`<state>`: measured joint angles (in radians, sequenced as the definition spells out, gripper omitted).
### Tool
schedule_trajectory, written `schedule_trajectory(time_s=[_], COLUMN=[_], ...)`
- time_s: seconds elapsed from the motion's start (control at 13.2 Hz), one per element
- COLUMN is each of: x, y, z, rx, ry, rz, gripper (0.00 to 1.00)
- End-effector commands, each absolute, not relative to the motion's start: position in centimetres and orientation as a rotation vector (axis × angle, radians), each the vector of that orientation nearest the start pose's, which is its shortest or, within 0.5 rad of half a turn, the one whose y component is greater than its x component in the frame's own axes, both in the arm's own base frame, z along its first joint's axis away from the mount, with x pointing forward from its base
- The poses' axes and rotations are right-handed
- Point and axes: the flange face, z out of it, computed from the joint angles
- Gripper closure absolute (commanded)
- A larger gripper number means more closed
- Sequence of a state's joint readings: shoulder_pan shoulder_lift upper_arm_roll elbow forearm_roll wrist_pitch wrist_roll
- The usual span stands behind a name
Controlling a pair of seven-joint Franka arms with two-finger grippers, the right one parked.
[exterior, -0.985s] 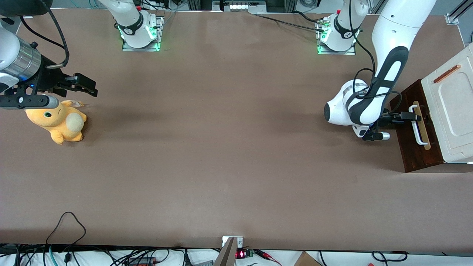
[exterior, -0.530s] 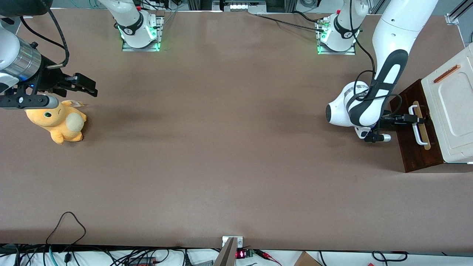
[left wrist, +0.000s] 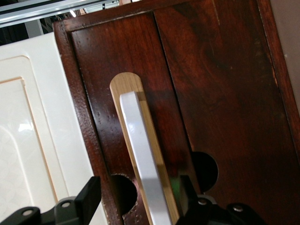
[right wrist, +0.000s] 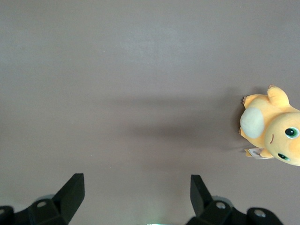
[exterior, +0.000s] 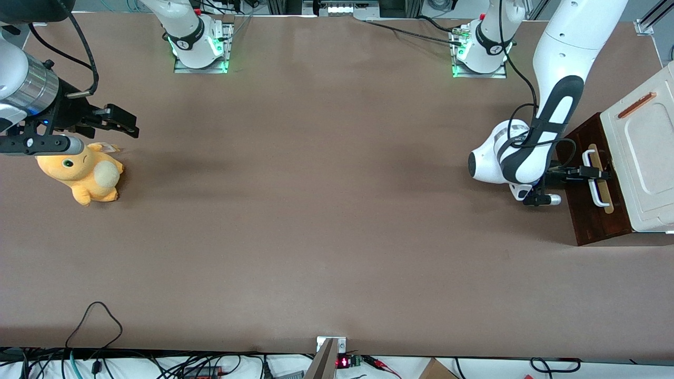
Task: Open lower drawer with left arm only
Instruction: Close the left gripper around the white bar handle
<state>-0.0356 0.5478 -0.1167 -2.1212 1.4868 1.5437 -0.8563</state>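
Observation:
The lower drawer's dark brown front (exterior: 590,216) (left wrist: 220,93) faces the open table beside the cream-white cabinet top (exterior: 645,152). Its white bar handle (exterior: 595,189) (left wrist: 140,150) lies on a tan wood strip (left wrist: 125,86). My left arm (exterior: 526,152) reaches toward the drawer front. Its gripper (exterior: 599,172) (left wrist: 138,194) is open and straddles the handle, with one black finger (left wrist: 89,199) on each side of the bar. Neither finger (left wrist: 185,190) touches the bar. Two round holes in the wood show by the fingers.
The cream cabinet top (left wrist: 28,140) carries a small reddish bar (exterior: 636,105). An orange plush toy (exterior: 84,176) (right wrist: 274,129) lies toward the parked arm's end of the table. Loose cables (exterior: 95,321) run along the table edge nearest the front camera.
My left arm has shifted a little toward the cabinet and nearer the front camera. The gripper now reaches farther over the handle.

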Motion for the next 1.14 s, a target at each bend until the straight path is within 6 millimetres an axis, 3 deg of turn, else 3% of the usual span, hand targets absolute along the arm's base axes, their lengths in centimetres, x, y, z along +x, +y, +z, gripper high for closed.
schedule_trajectory(time_s=[0.0, 0.15, 0.38, 0.68, 1.06], x=[53.3, 53.3, 52.1, 52.2, 52.7], y=[3.5, 3.7, 3.6, 3.5, 3.7], z=[16.7, 16.6, 14.5, 14.9, 16.9], rx=[-1.625, -1.628, -1.675, -1.672, -1.666], ry=[0.237, 0.235, 0.169, 0.167, 0.196], rz=[0.131, 0.130, 0.033, 0.030, 0.056], gripper=[0.25, 0.25, 0.27, 0.27, 0.30])
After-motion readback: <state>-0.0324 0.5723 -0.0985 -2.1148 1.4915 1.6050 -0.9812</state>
